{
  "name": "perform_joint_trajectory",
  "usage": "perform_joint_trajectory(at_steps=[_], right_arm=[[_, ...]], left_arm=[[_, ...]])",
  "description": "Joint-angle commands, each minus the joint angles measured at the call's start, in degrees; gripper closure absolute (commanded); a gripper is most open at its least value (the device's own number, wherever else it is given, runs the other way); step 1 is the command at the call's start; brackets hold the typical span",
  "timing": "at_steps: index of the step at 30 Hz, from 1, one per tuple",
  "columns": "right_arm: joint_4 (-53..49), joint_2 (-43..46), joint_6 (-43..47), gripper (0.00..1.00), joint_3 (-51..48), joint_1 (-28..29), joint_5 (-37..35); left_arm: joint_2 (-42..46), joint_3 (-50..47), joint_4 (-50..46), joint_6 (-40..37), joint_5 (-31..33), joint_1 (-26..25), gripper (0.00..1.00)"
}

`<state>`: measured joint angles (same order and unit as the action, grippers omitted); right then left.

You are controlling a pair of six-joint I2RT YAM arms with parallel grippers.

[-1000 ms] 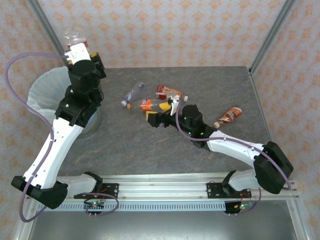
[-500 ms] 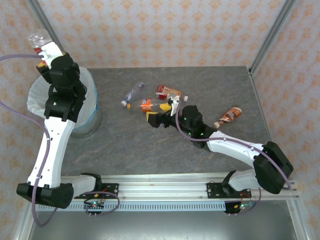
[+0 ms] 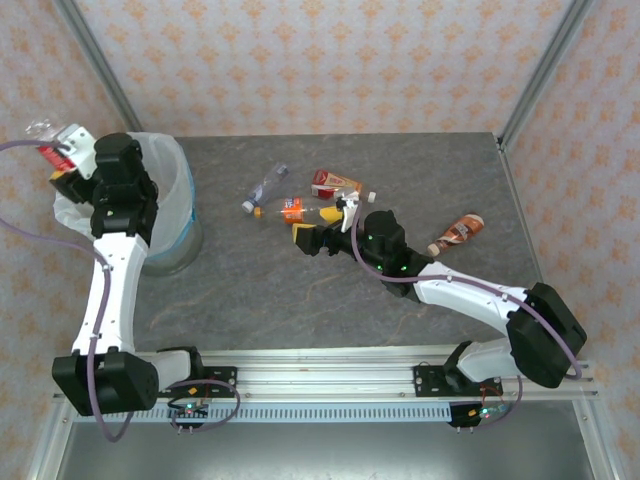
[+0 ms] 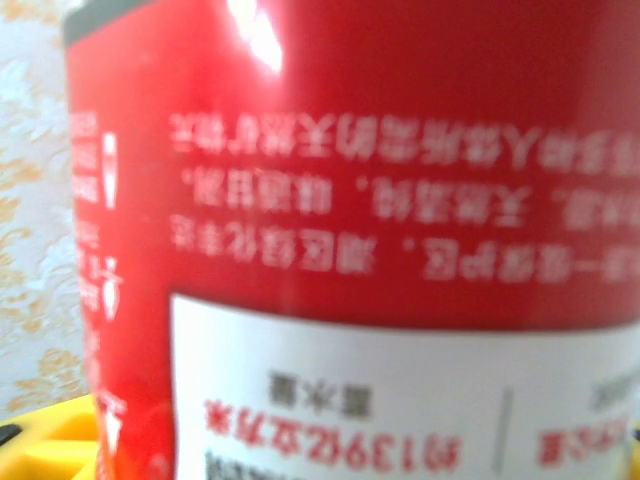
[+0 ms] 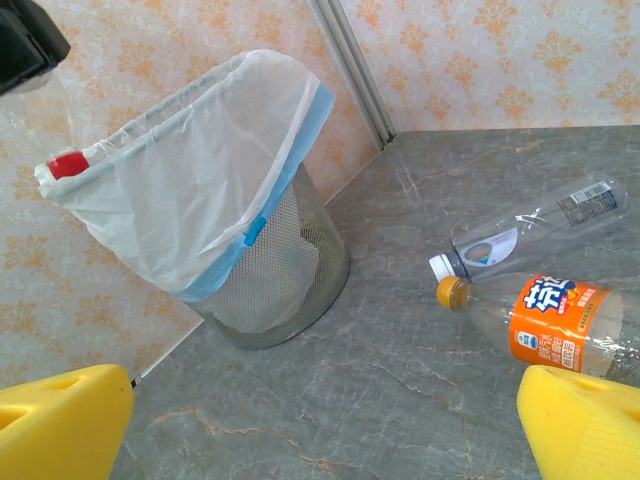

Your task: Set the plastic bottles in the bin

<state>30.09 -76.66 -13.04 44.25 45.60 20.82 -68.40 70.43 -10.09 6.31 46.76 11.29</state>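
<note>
- Left gripper (image 3: 60,152) is clamped on the red-labelled bottle (image 3: 45,138) and holds it high at the far-left side of the bin (image 3: 180,195). In the left wrist view we get the red label close up, with a yellow pad (image 4: 40,440) at the lower corner.
- We judge the step in hand is the drop. From above, the bottle looks at or just past the bin's outer rim, not over the middle; we can't tell exactly.
- To do it well: bring the bottle inward over the open mouth before letting go, then spread the fingers fully so the crushed plastic doesn't hang on a pad.
- The bag liner (image 5: 200,170) is floppy and folded over the rim — keep clear of it, since a snag could tip the bin.
- Right gripper (image 3: 314,226) is spread wide and holds nothing. It hovers well above the table by the orange-labelled bottle (image 5: 555,325) and the blue-labelled bottle (image 5: 530,225) on the table (image 3: 300,290).
- The brown-labelled bottle (image 3: 460,230) lies well apart to the right.
</note>
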Motion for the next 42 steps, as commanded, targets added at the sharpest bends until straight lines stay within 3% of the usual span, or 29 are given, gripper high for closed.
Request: perform_joint_trajectory(at_steps=[1,9,13,18,21,30,38,42], right_arm=[[2.26,-0.39,-0.65,0.01,0.53,0.45,-0.01],[2.29,-1.16,-0.23,0.01,1.73,0.45,0.57],[2.09,-0.83,-0.08,0.01,1.41,0.45,0.48],[2.04,-0.78,-0.04,0.01,1.07,0.45,0.29],[2.17,-0.79,-0.06,0.01,0.91,0.45,0.12],[2.08,-0.9,-0.69,0.01,0.68,0.46,-1.04],[-3.28,0.56,-1.93,0.01,0.34,0.45,-17.61],[-7.05,2.22,-0.27,0.01,0.05,0.24,-22.99]], left_arm=[[-1.29,-1.12,2.96,4.12,0.87,2.23,0.37],[-6.14,-0.78,-0.76,9.26,5.37,4.67,0.32],[-8.88,2.18,-7.93,15.39,7.21,6.67,0.29],[-12.12,7.43,-17.14,20.82,7.96,7.26,0.14],[-11.69,7.36,-17.51,21.67,5.18,7.26,0.06],[-8.63,5.45,-17.35,22.08,-5.09,7.2,0.0],[-6.55,5.7,-17.61,22.01,-18.97,6.23,0.0],[-5.7,5.9,-17.34,21.55,-21.98,3.19,0.0]])
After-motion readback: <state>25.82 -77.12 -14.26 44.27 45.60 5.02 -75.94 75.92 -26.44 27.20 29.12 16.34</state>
